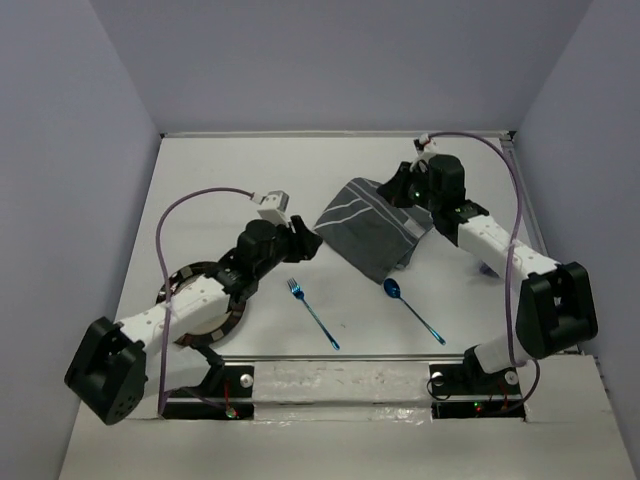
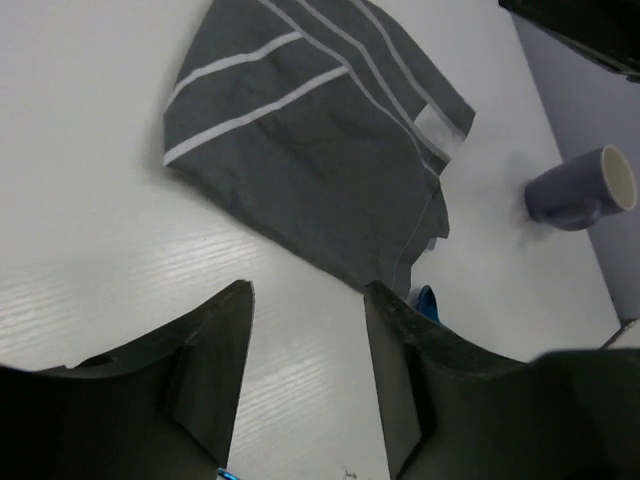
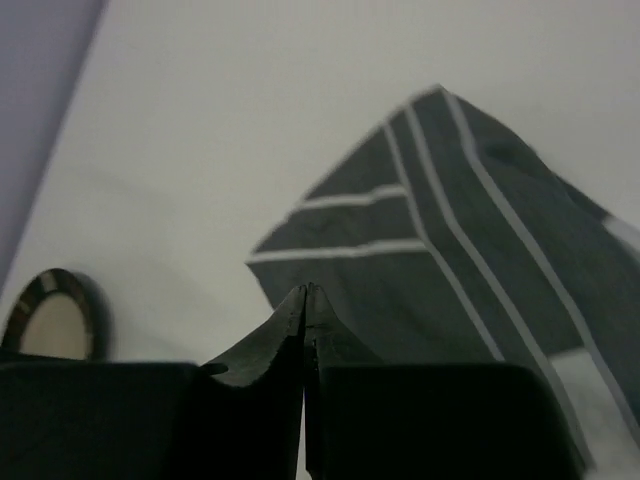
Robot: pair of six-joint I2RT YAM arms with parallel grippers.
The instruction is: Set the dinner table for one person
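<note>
The dinner table (image 1: 250, 180) is the broad white top under both my arms; it runs out to the walls on three sides and carries everything here.

My left pincer (image 2: 308, 290) stands open over bare tabletop near the middle. There is a clear gap between the two dark fingers, nothing is in it, and the tips sit just short of the placemat's left corner.

The placemat (image 1: 365, 225) is dark grey with pale stripes. It lies rumpled and skewed right of centre, toward the far edge, with one flap folded over on its right side.

My right pincer (image 3: 305, 290) is above the placemat's far-right part. Its fingers are pressed together tip to tip, and I see no cloth caught between them (the wrist view is soft, so a thin edge could escape me).

Near the near edge lie a blue fork (image 1: 313, 314), about mid-table, and a blue spoon (image 1: 412, 310) to its right. The spoon's bowl is just beside the placemat's near corner.

A dark-rimmed plate (image 1: 235, 320) sits toward the near-left corner, partly under my left arm. A purple mug (image 2: 575, 190) is close to the right edge.
</note>
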